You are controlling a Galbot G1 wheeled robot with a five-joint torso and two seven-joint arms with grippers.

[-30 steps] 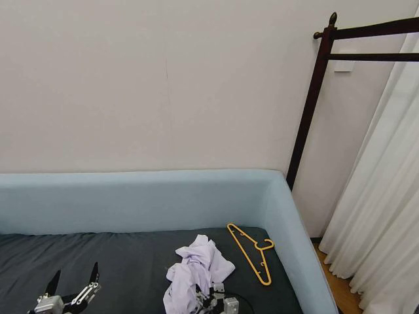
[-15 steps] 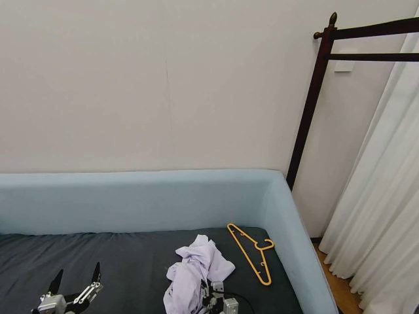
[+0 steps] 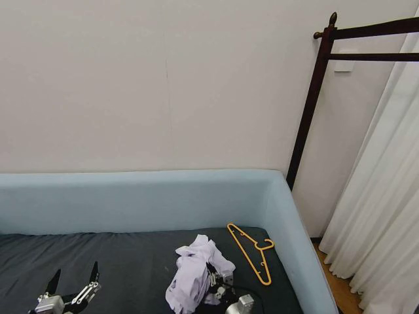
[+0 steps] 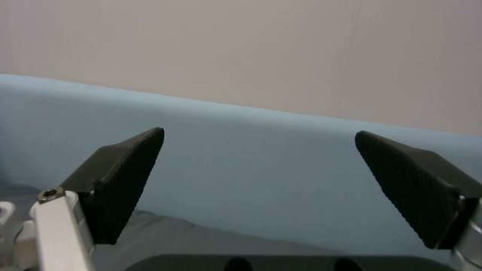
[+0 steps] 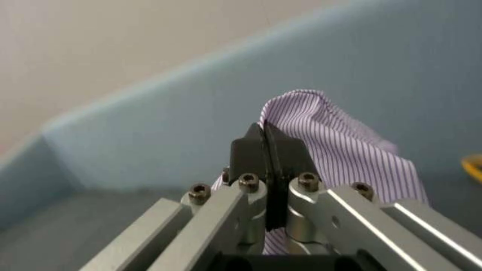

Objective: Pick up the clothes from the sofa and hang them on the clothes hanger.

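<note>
Against the wall, the pale blue sofa (image 3: 163, 196) with a dark grey seat carries everything; a dark wooden clothes rack (image 3: 308, 111) stands past its right end. Near the seat's right end sits the crumpled lilac striped shirt (image 3: 196, 271), with a thin yellow hanger (image 3: 252, 252) just beside it. The cloth looks soft, light and droopy, so a thick bunched fold is probably the best hold. The right gripper (image 5: 264, 141) has its fingers clenched on such a fold. The left gripper (image 3: 75, 271) hovers front-left, fingers spread.

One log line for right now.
right gripper shut on shirt | left gripper open, idle over sofa | hanger on sofa, untouched
</note>
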